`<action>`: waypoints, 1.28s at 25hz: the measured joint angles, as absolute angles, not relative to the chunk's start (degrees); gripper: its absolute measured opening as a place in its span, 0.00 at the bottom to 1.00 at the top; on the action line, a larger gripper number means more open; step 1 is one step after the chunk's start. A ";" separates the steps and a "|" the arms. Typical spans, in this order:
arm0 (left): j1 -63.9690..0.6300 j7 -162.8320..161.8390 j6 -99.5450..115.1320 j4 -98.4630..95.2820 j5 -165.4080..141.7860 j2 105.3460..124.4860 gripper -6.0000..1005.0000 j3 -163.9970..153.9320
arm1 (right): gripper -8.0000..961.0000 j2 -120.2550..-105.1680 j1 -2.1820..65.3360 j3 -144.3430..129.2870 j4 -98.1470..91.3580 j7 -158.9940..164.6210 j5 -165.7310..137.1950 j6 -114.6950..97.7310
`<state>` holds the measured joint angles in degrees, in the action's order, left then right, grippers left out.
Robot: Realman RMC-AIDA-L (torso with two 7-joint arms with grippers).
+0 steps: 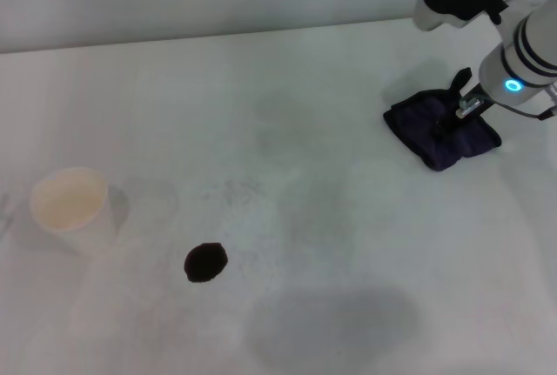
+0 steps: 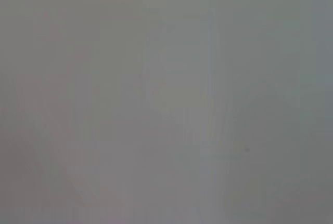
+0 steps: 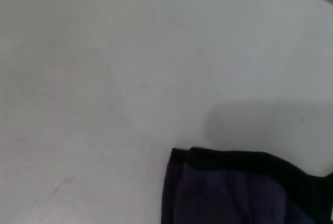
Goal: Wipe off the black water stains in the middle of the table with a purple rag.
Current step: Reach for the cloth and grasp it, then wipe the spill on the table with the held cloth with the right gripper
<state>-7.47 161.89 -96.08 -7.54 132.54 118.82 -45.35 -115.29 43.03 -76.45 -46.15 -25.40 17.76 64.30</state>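
Observation:
The black water stain (image 1: 205,262) is one small roundish blot on the white table (image 1: 287,70), towards the front and left of centre. The purple rag (image 1: 431,124) lies far from it at the back right, dark purple with black edging and a short black loop sticking up at its far corner. My right gripper (image 1: 452,121) is down on the middle of the rag. The right wrist view shows a corner of the rag (image 3: 234,193) on the bare tabletop (image 3: 104,78). The left gripper shows in no view, and the left wrist view is a blank grey.
A pale translucent cup (image 1: 71,205) stands at the left, left of the stain. A faint grey speckled smudge (image 1: 239,192) lies just behind the stain. A wall rises behind the table's far edge.

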 joint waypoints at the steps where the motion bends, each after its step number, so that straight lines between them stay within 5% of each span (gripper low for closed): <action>1: -7.50 161.89 -96.07 -7.74 132.56 118.82 0.89 -45.35 | 0.47 -115.32 43.61 -76.45 -45.26 -25.38 17.45 64.21; 8: -8.01 161.89 -95.24 -7.74 132.61 118.82 0.89 -45.35 | 0.29 -115.31 44.79 -76.57 -44.50 -25.35 17.11 64.05; 13: -8.24 161.89 -95.07 -7.75 132.71 118.82 0.88 -45.35 | 0.26 -115.39 44.47 -80.07 -45.65 -25.61 17.09 64.26; 18: -8.61 161.89 -95.06 -7.82 132.84 118.83 0.88 -45.26 | 0.09 -115.63 44.40 -82.92 -46.43 -25.59 17.50 65.36; 32: -9.96 161.89 -94.22 -7.91 133.68 118.74 0.88 -45.26 | 0.07 -115.77 33.13 -97.01 -68.20 -25.70 24.97 72.27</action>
<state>-9.95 161.89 -94.22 -7.91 133.68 118.74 -45.26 -115.77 33.13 -97.01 -68.20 -25.70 24.97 72.27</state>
